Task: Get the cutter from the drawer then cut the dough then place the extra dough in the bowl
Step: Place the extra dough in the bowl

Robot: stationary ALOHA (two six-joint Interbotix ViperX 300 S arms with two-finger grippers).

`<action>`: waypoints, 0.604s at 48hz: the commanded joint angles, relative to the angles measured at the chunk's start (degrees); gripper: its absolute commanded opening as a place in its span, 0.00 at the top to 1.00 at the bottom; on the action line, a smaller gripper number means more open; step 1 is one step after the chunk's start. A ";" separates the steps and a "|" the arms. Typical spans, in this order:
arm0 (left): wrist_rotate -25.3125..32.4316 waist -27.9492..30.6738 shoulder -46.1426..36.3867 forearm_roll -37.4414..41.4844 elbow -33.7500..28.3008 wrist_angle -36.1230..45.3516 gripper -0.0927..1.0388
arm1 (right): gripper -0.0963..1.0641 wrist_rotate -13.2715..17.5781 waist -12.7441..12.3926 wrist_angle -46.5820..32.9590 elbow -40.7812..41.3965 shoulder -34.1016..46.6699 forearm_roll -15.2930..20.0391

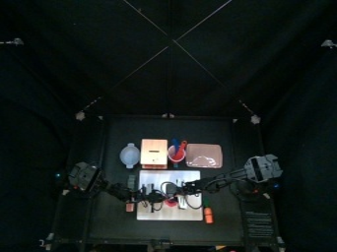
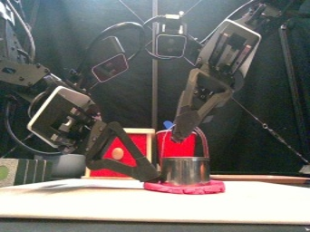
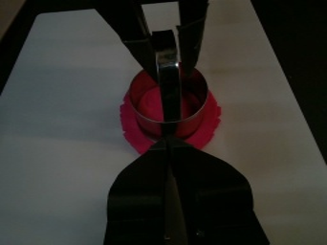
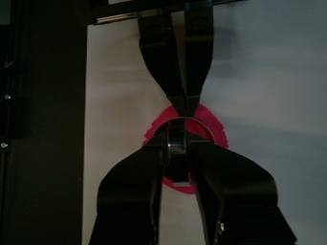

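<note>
A round metal cutter (image 2: 184, 170) stands on a flat red dough disc (image 2: 184, 188) at the middle of the white cutting board (image 2: 72, 198). My right gripper (image 2: 188, 134) comes down from above and is shut on the cutter's flat strap handle (image 4: 179, 144). My left gripper (image 2: 154, 172) reaches in low from the left. Its jaws are pressed together at the dough's rim (image 3: 134, 124), right against the cutter's near wall (image 3: 192, 105). The dough inside the cutter is visible.
Behind the board stand a blue-grey bowl (image 1: 129, 155), a pale wooden box (image 1: 157, 151), a red cup (image 1: 176, 150) and a pink tray (image 1: 207, 155). Both arms crowd the board's centre (image 1: 156, 207).
</note>
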 commanded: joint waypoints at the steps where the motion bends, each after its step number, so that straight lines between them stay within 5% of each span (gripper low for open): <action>1: 0.00 0.09 -0.62 -0.35 -0.09 0.70 0.50 | 0.42 -0.09 -0.35 -0.18 -1.76 -1.67 -0.26; 29: -0.09 0.09 -0.62 -0.70 0.09 0.97 0.49 | 0.45 0.00 -1.23 8.35 -7.29 -5.63 -3.52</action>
